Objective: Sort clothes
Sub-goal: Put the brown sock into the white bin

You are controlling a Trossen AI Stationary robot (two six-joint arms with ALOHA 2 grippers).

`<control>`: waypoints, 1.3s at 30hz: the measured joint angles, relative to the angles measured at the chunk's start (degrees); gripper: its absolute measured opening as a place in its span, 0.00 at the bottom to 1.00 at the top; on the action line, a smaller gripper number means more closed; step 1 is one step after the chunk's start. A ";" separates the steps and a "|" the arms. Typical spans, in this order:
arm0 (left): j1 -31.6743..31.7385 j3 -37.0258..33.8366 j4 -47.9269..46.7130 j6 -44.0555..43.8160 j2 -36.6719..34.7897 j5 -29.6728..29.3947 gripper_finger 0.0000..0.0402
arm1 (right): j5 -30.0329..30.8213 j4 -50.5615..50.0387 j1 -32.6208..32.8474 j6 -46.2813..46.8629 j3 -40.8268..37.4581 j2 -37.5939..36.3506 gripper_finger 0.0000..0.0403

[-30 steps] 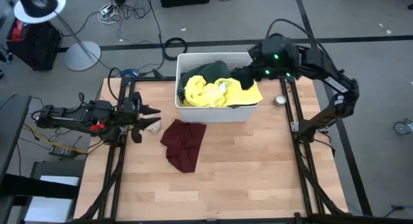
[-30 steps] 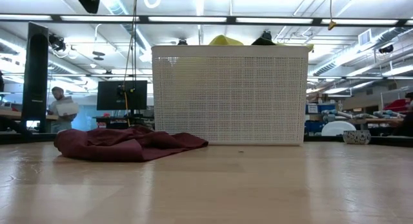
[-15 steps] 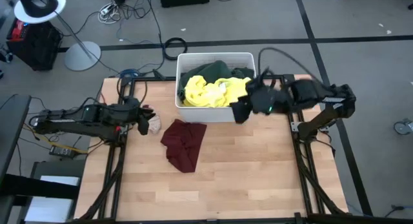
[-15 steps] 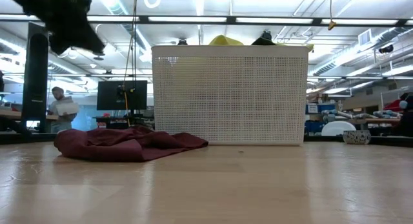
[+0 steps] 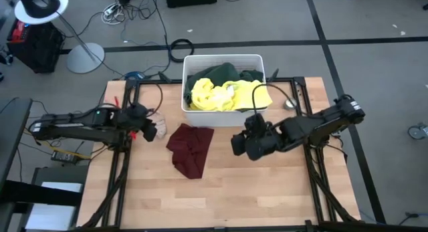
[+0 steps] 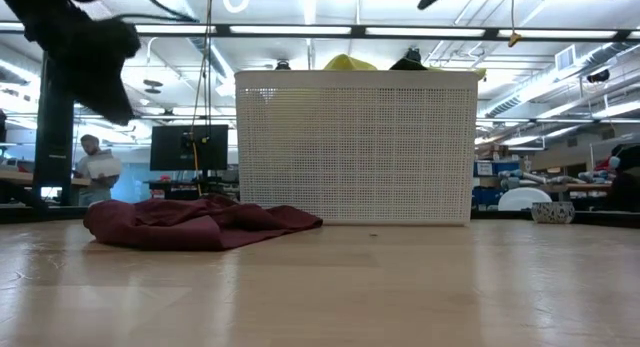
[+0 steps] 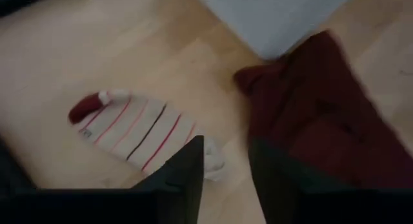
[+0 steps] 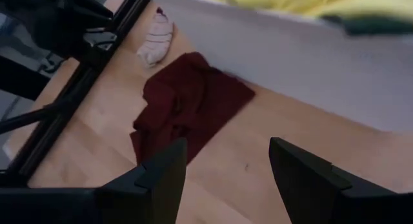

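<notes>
Right arm reaches in from the table's right edge, held well above the boards, its right gripper [image 5: 242,144] in front of the white tub [image 5: 224,117] and to the right of the maroon piece [image 5: 189,148]. Right wrist view: the two dark fingers [image 8: 161,179] are spread wide with nothing between them.

Left arm reaches in across the table's left edge. Left gripper [image 5: 151,129] sits over a small pale striped sock [image 7: 137,126] with a red toe. Left wrist view: fingers slightly parted, tips just past the sock's cuff end, gripping nothing.

Tub stands at the table's far middle. Inside: a yellow piece [image 5: 224,95] heaped toward the front, a dark green garment [image 5: 208,75] behind it.

Maroon piece lies crumpled on the wood just in front of the tub's left corner, close beside the sock.

High view barely shows the sock; both wrist views show it clearly [image 8: 157,38]. Low view shows the tub's perforated wall [image 6: 355,147], yellow cloth peeking above the rim, and the maroon heap [image 6: 195,222] at its left foot.
</notes>
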 joint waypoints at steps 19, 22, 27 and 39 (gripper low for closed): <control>0.74 -3.58 9.66 1.36 19.77 -0.12 0.51 | -0.72 8.32 1.82 4.17 -11.26 -0.11 0.55; 0.71 -7.77 13.92 -1.70 20.68 2.69 0.49 | -1.21 8.37 2.63 5.52 -12.24 -0.11 0.55; 0.74 -13.40 15.20 -6.83 20.71 4.96 0.47 | -1.67 8.47 4.04 7.20 -13.48 -0.11 0.55; 0.71 -14.75 19.01 -11.06 20.51 14.01 0.07 | -1.71 8.08 4.65 5.65 -13.61 -0.11 0.55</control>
